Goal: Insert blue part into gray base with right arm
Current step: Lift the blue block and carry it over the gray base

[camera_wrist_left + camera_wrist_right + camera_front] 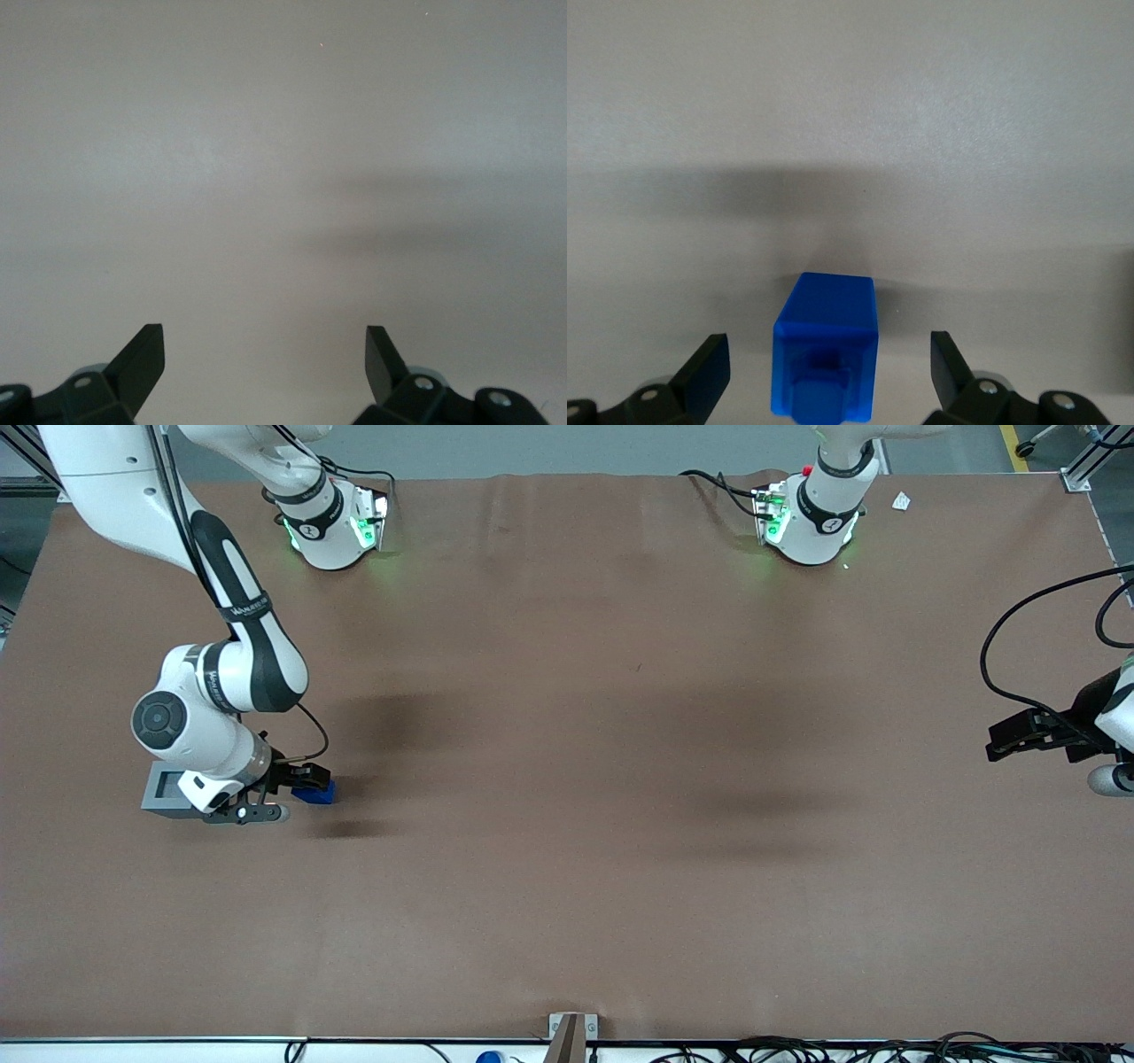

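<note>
Only right wrist view shows gripper [824, 372] fingers apart around blue part [826, 350]; front view adds gray base [164, 788] beside blue part.

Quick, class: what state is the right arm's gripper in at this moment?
Right arm's gripper: open, fingers either side of the small bright blue plastic block, not closed on it; beside the matte gray cube-like base.

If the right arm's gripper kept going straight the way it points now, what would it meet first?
Most likely the blue part: it lies between the open fingers of the gripper, apart from both, on the table. The gray base sits beside the arm, off that line.
</note>
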